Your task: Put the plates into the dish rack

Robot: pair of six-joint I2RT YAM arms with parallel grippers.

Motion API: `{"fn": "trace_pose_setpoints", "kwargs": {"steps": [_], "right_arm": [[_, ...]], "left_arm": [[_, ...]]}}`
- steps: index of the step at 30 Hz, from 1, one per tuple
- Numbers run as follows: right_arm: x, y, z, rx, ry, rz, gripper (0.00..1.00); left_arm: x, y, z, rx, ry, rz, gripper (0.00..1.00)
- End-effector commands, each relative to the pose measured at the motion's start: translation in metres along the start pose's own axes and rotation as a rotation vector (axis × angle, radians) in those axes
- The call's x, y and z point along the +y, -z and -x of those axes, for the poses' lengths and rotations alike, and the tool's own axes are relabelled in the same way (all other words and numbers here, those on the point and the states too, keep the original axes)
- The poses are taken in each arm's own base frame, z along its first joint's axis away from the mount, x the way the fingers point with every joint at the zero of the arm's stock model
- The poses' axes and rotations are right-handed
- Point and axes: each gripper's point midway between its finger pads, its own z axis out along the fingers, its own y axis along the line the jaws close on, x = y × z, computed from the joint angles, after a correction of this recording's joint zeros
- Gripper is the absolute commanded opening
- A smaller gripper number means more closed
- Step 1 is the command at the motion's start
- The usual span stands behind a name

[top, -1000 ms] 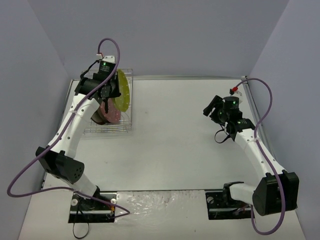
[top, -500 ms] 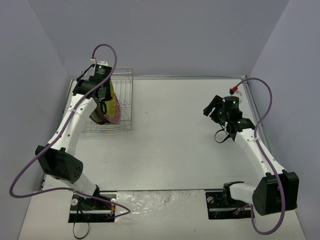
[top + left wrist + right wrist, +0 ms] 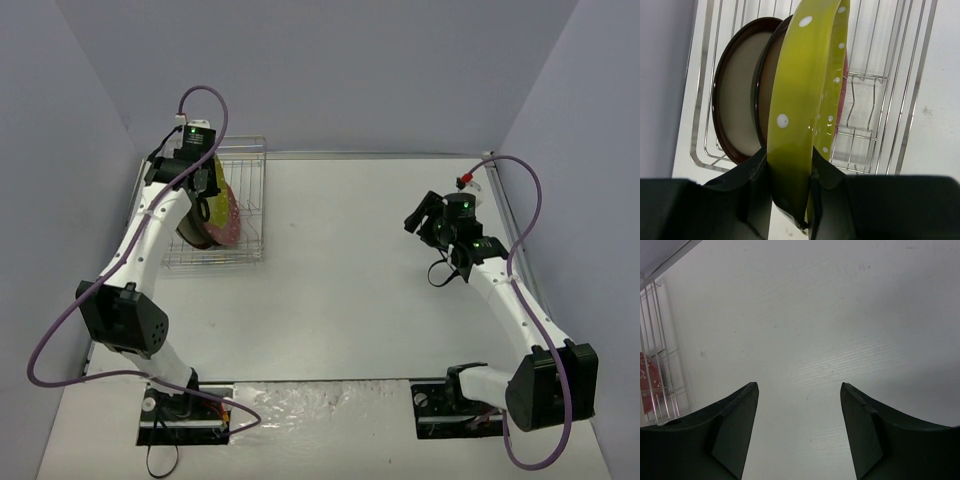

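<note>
Two brown plates stand in the rack. My left gripper pinches the green plate, and next I lower it straight. My right gripper gapes.

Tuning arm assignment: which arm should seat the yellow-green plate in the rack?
Left. The left gripper is shut on the yellow-green plate at its rim, over the dish rack beside the brown-rimmed plates. The right gripper is open, empty, over table away from it.

Shiny, smooth green plate, brown plates glossy at the rim, duller in the middle, rack of bright metal wire, smooth dull table, right gripper of dull black plastic
</note>
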Motion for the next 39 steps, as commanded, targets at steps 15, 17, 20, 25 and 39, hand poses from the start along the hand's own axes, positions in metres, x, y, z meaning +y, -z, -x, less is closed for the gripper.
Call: {"fn": "trace_pose_setpoints", "kwargs": {"steps": [15,17,20,25,39], "right_arm": [[0.008,0.001,0.011,-0.051,0.005,0.02,0.63],[0.008,0.001,0.011,-0.052,0.004,0.02,0.63],[0.008,0.001,0.011,-0.051,0.004,0.021,0.63],[0.007,-0.001,0.009,-0.049,0.004,0.02,0.63],[0.006,-0.002,0.008,-0.048,0.002,0.019,0.63]], "left_arm": [[-0.012,-0.014,0.048,-0.152,0.072,-0.051,0.0],[-0.013,-0.017,0.047,-0.143,0.069,-0.049,0.0],[-0.014,-0.021,0.044,-0.132,0.071,-0.048,0.0],[-0.017,-0.028,0.038,-0.114,0.077,-0.05,0.0],[-0.039,-0.048,0.014,-0.05,0.094,-0.08,0.0]]}}
